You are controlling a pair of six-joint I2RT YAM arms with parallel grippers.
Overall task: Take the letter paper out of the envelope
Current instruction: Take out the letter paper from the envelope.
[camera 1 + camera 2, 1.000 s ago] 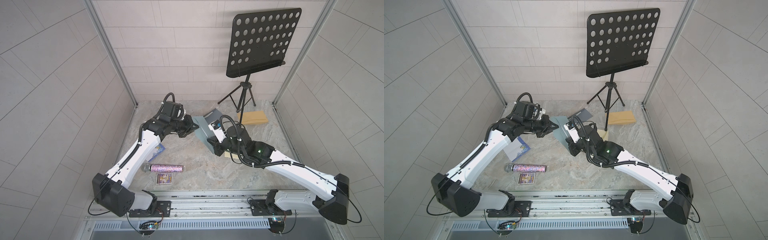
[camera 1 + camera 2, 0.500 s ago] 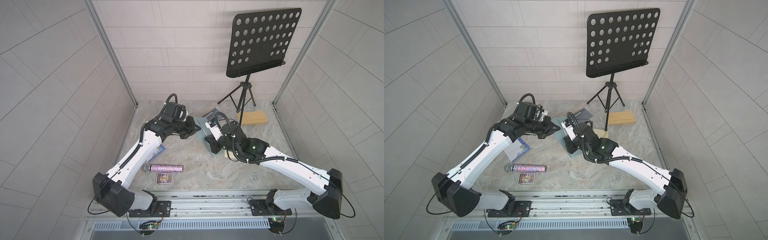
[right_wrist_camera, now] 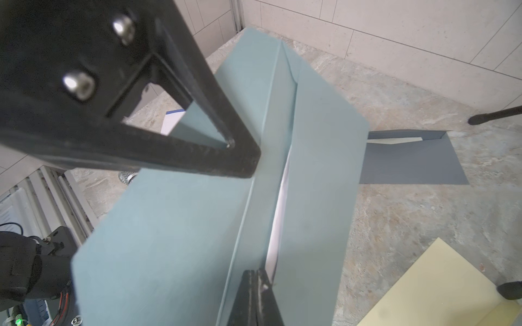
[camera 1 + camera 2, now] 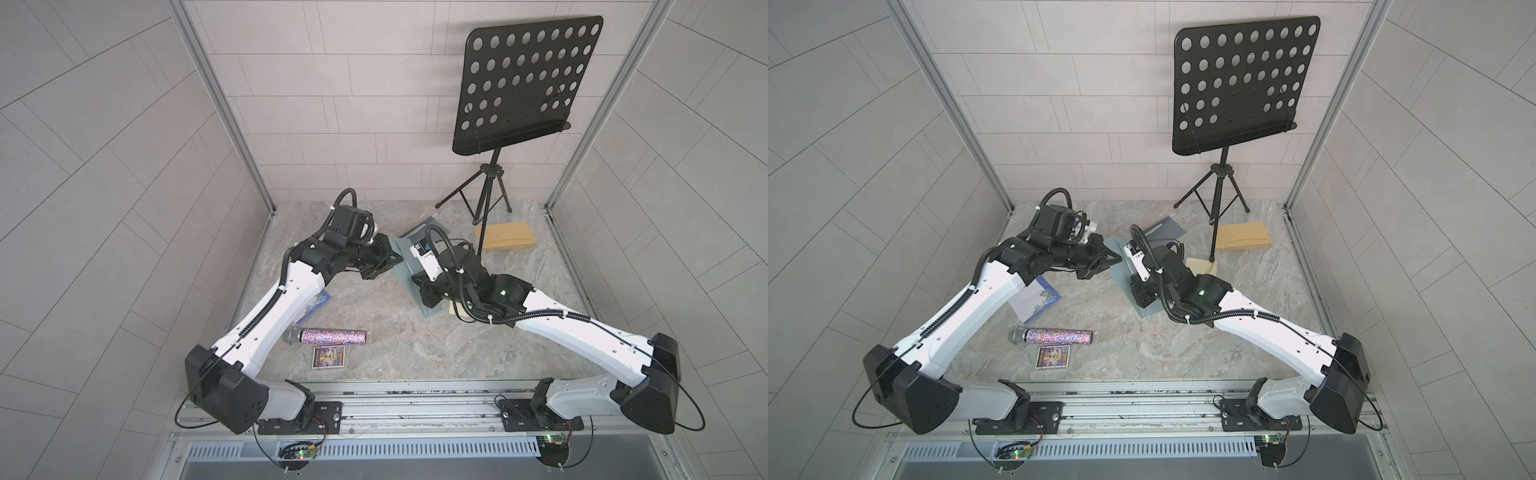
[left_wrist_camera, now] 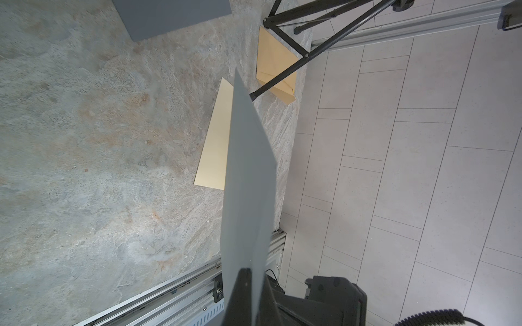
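Note:
A grey-blue envelope (image 4: 404, 259) (image 4: 1121, 270) hangs tilted over the middle of the table between my two grippers. My left gripper (image 5: 251, 279) is shut on one edge of the envelope (image 5: 248, 169); both top views show its tip (image 4: 1116, 261) at the envelope's far-left corner. My right gripper (image 3: 256, 278) is shut at the envelope's (image 3: 175, 225) open mouth, on the edge strip beside a white sliver of letter paper (image 3: 278, 209) inside. Whether that paper is pinched too, I cannot tell. In the top views the right fingers are hidden under the wrist.
A dark grey envelope (image 3: 409, 161) lies flat behind, a brown envelope (image 4: 505, 235) at the back right, and a pale yellow sheet (image 5: 214, 141) by the music stand's tripod (image 4: 492, 187). A glitter microphone (image 4: 328, 336), a small card (image 4: 329, 357) and a blue-white card (image 4: 1034, 301) lie at front left.
My right wrist has moved left and back, closer to the left gripper. The envelope stays held between the two, and both grippers stay shut.

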